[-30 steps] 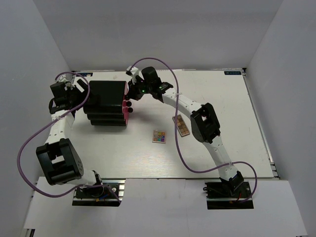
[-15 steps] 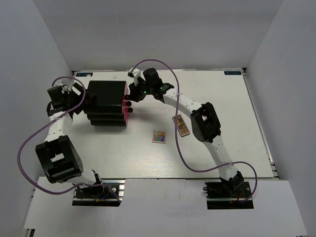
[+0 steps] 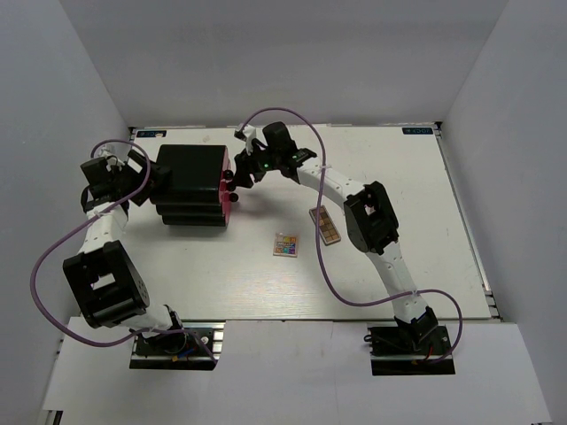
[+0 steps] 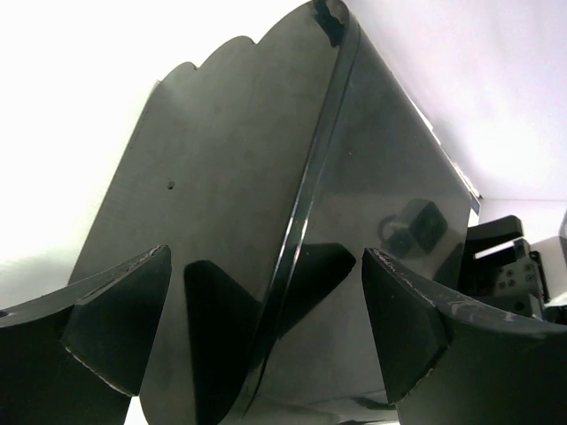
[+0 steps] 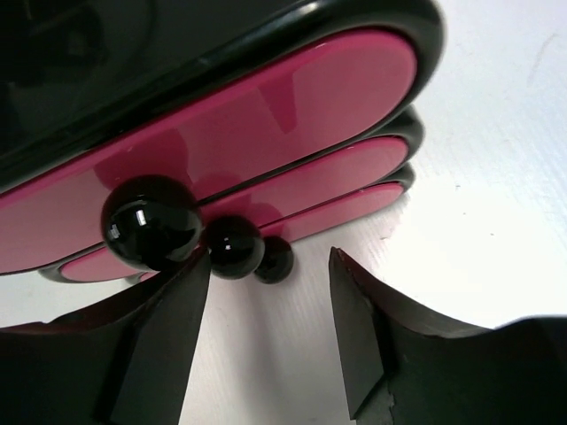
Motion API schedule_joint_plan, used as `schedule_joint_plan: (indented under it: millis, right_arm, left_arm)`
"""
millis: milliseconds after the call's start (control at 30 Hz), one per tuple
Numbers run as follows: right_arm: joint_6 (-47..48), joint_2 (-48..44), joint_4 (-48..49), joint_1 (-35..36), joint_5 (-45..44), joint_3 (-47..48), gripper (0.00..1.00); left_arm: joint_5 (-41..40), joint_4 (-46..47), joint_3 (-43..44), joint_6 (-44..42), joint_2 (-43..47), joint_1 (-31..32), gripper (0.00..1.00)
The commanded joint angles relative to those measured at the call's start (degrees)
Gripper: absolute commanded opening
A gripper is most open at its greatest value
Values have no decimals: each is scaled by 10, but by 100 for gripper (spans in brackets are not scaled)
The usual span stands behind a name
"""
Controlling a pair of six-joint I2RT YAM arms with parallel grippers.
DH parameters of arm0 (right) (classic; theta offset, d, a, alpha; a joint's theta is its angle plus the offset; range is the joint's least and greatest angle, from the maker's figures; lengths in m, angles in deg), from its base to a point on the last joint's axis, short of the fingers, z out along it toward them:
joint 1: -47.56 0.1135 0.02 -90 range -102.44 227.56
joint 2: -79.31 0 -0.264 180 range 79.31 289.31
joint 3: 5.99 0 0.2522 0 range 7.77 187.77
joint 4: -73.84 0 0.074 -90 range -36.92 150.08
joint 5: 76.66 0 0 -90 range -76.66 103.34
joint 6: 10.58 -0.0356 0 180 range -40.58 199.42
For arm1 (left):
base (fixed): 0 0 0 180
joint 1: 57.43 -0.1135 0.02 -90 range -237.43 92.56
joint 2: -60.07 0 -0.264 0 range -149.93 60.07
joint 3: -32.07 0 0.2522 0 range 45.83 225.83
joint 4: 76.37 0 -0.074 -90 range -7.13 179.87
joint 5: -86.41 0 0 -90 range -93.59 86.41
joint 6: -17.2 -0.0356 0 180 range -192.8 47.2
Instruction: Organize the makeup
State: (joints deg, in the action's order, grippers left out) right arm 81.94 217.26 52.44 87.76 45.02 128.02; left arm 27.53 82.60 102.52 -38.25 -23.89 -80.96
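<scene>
Bright, even light; left-wrist background seemingly overexposed

Two arms, same build: left arm (image 3: 99,232) & right arm (image 3: 390,266) have slim white link shells w/ black joint housings. Each has a big boxy black elbow block (image 3: 104,285), rounded corners. A thin purple cable (image 3: 37,270) runs loose beside each arm in wide loops. Bases (image 3: 412,341) are flat black plates. A small green light (image 3: 258,163) glows on the right arm's wrist section. Left gripper (image 4: 266,319): matte black wedge fingers (image 4: 115,328), chamfered edges, pale scuffs on one. Right gripper (image 5: 270,305): same black wedge fingers, smooth faces, slight sheen.
</scene>
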Motion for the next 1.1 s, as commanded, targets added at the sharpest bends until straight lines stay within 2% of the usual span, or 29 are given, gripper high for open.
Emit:
schedule_joint_plan:
  millis: [0, 467, 900, 1033, 1067]
  right_arm:
    - [-15, -18, 12, 7, 48, 1, 62]
    - [-44, 8, 25, 11, 70, 10, 68]
    - [-41, 22, 30, 14, 61, 8, 68]
    - [-38, 26, 33, 15, 57, 9, 63]
    - [-38, 26, 35, 15, 56, 9, 60]
  left_arm:
    - [24, 19, -5, -1, 8, -3, 98]
    - [30, 22, -9, -4, 6, -3, 98]
    - [32, 24, -11, -2, 6, -3, 98]
    - [33, 25, -11, -2, 5, -3, 98]
    - [32, 25, -11, -2, 6, -3, 98]
